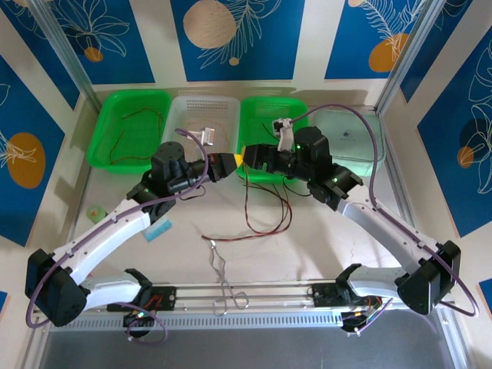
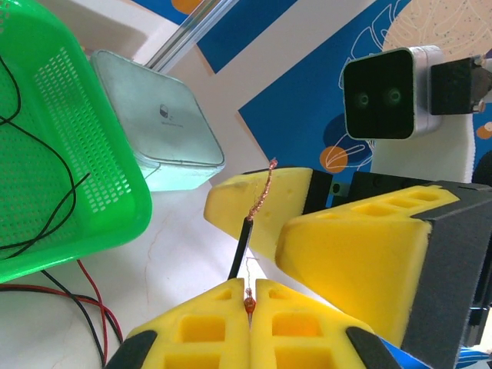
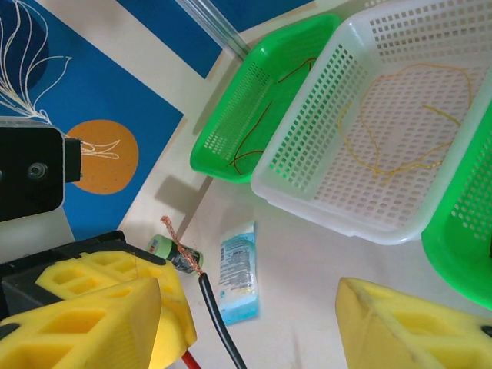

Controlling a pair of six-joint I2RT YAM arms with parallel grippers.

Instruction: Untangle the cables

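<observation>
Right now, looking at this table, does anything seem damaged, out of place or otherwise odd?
Yes. The black cable rising at the left gripper's shut jaws ends in bare, frayed copper strands, its insulation stripped. Metal forceps also lie on the table near the arms' bases.

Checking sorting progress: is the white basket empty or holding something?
Not empty. A thin yellow-orange cable lies looped inside the white basket, on its perforated floor.

A black cable (image 2: 240,246) with a frayed copper tip stood beside a thin red cable (image 1: 247,211) pinched in the left claw (image 2: 250,290). Both trailed in loose loops onto the table (image 1: 346,246). A yellow cable (image 3: 400,115) curled in the white basket (image 3: 307,154).
</observation>
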